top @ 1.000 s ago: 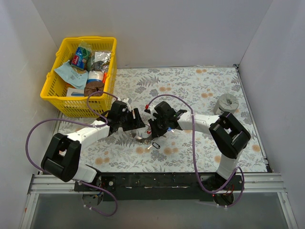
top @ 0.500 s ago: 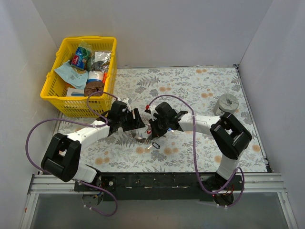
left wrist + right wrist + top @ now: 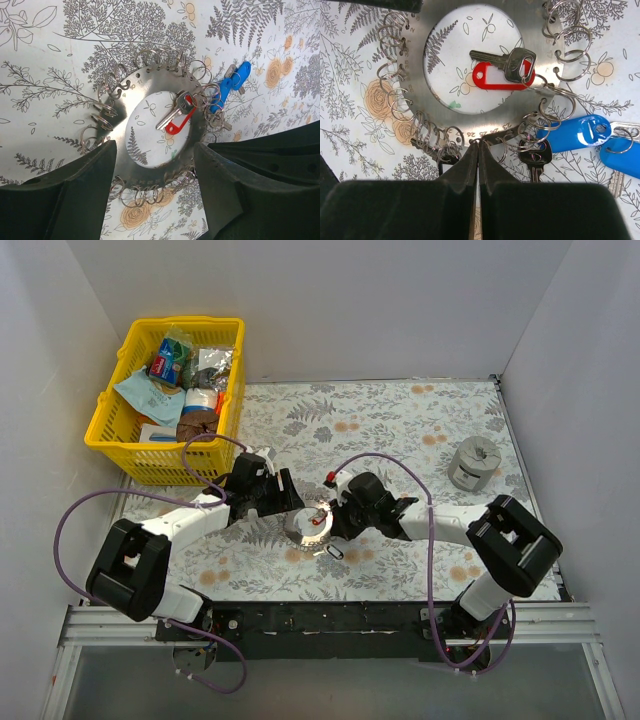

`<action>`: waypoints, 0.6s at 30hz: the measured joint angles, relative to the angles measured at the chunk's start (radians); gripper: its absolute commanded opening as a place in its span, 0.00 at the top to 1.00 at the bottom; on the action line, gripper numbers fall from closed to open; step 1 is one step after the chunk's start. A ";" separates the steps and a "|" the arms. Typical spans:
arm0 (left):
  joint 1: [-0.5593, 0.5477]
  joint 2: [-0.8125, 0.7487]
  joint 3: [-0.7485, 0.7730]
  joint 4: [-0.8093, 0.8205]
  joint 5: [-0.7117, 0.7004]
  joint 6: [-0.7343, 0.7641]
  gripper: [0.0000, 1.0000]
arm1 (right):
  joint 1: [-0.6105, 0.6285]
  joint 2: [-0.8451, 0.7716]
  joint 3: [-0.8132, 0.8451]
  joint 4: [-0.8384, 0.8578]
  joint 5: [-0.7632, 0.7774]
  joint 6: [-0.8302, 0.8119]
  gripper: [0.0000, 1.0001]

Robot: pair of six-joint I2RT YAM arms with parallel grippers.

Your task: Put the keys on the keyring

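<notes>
1. Two arms met low over the floral table. At far left a yellow basket (image 3: 100, 425) of packets stood well apart from the work.
2. Left gripper (image 3: 155, 150): jaws were spread, with one finger over each flank of the keyring (image 3: 150, 82). It grasped nothing, and whether the tips pressed the plate down could not be told.
3. Keyring: a flat steel ring edged with many small split loops. It lay flat on the cloth between the two grippers.
4. Keys: the red-tagged key (image 3: 502, 75) lay inside the central opening, its head apparently caught in a rim loop. The blue-tagged keys (image 3: 580, 134) lay just outside the rim, tangled among the loops.
5. Right gripper (image 3: 478, 145): fingers were clenched, their tips meeting at the plate's near edge. Whether a loop was nipped between them could not be told.
6. Technique, as judged: the left fingers should hold the plate steady. The right tips should take one loop only, clear of its neighbours and the blue tags, so that nothing drags.
7. Far right: a grey cylinder (image 3: 473, 462) stood well apart.
</notes>
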 measured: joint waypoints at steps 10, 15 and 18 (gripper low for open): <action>0.000 0.000 -0.002 0.002 0.001 -0.002 0.37 | 0.000 -0.036 -0.012 -0.007 -0.014 0.013 0.62; 0.000 0.000 -0.004 0.004 0.003 -0.002 0.37 | -0.012 -0.035 0.010 -0.032 -0.040 0.037 0.61; 0.000 0.000 -0.006 0.005 0.004 -0.002 0.37 | -0.029 -0.032 0.031 -0.039 -0.060 0.054 0.61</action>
